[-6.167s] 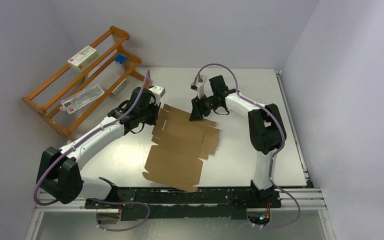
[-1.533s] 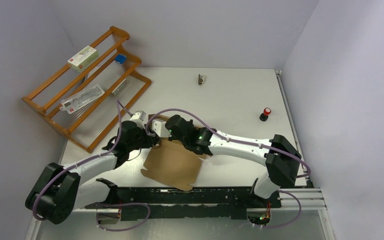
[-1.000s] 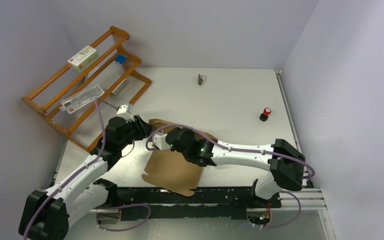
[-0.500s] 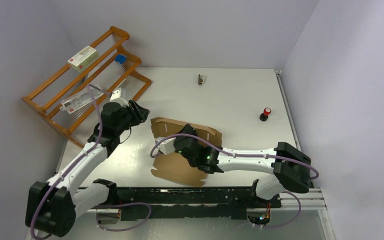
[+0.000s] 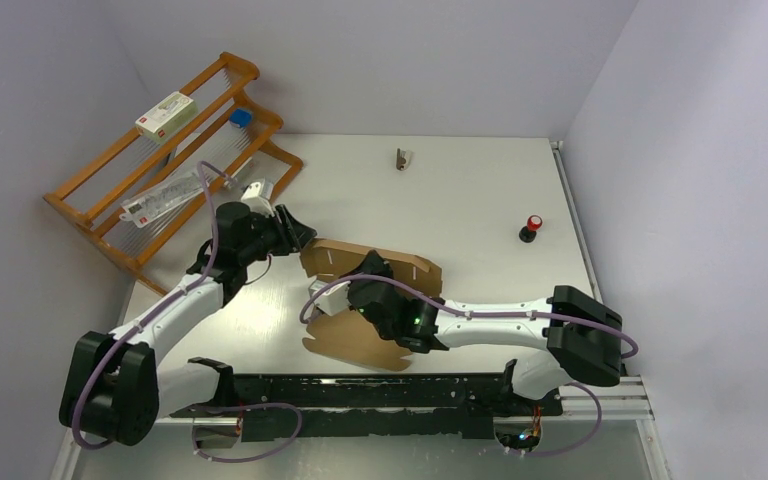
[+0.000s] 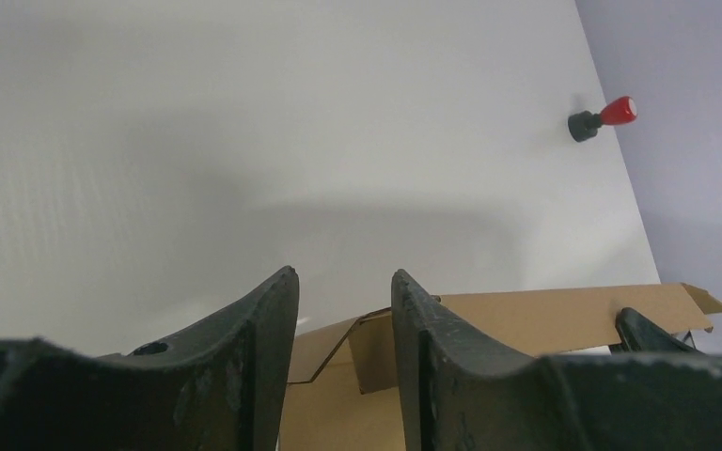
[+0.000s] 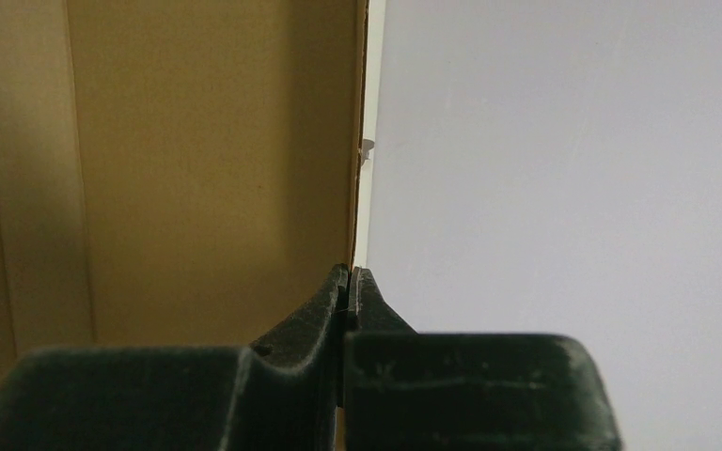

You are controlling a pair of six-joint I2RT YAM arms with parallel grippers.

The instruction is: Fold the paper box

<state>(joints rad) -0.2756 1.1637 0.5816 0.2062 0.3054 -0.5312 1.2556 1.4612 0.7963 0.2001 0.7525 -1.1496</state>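
paper box (image 5: 356, 342) sits near the near edge of the bench, left of centre, part folded: one flap flat on the bench, the far panel standing up. right gripper (image 5: 368, 266) reaches in from the right across the box to that raised panel. in the right wrist view its jaws are pressed together (image 7: 350, 278) with the panel's thin edge running straight into the tips, so it is clamped on the box (image 7: 197, 169). left gripper (image 5: 298, 232) hangs just beside the left end of the raised panel, on its far side. jaws partway apart (image 6: 343, 275), nothing between them, and the box's corner (image 6: 526, 319) shows just past the tips; contact can't be told. further back, a red-topped knob (image 5: 531, 228) stands near the right edge, a small grey clip (image 5: 401, 158) near the far edge, and a wooden rack (image 5: 90, 200) with a white carton (image 5: 165, 113) on top at the far left corner
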